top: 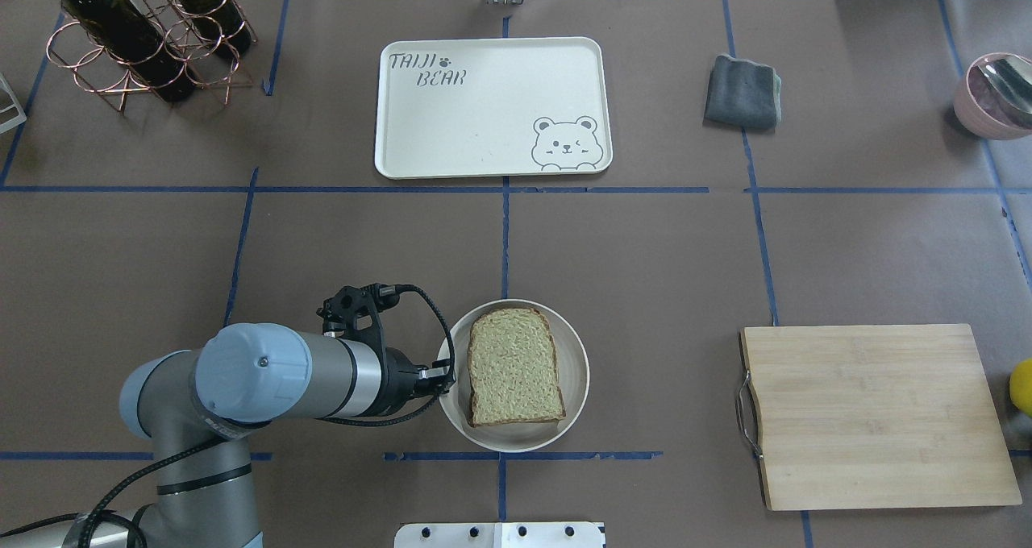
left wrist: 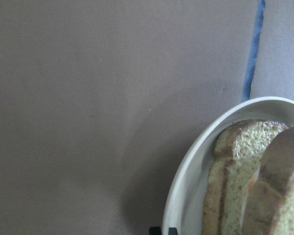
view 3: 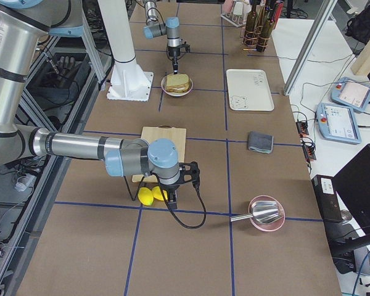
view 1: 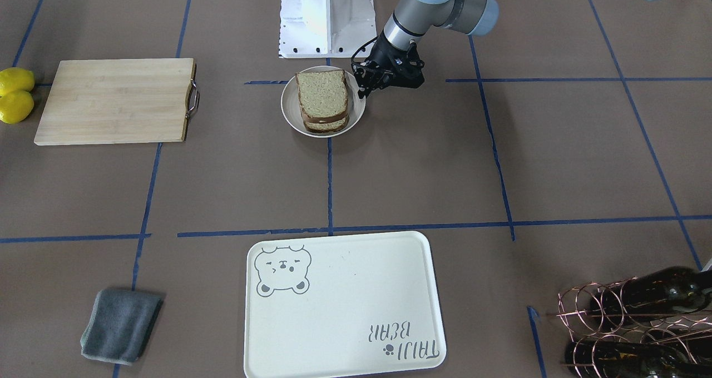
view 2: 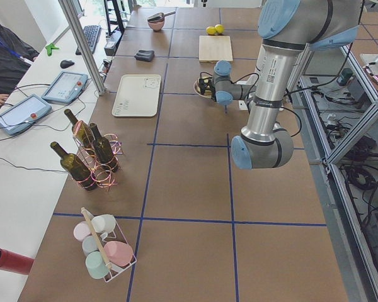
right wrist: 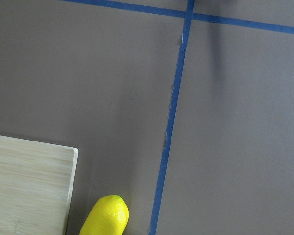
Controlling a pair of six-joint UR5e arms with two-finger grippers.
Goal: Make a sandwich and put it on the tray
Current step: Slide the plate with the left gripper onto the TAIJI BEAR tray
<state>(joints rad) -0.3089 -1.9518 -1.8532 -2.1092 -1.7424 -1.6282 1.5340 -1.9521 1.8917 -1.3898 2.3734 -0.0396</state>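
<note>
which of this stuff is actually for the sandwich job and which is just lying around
For the job:
sandwich
white bowl holding it
tray
left gripper, at the bowl's rim

Just lying about:
cutting board
lemons
grey cloth
wine bottles in a wire rack
pink bowl

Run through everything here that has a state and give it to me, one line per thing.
Sandwich of two brown-crusted bread slices, assembled, in the bowl.
Small round white bowl, holding the sandwich, not on the tray.
Large cream bear-printed tray, nothing on it.
Left gripper, at the bowl's rim; shut on it.
Right gripper, beside the yellow lemons; open or shut unclear.
Grey cloth, folded.
Wooden cutting board, bare.
</note>
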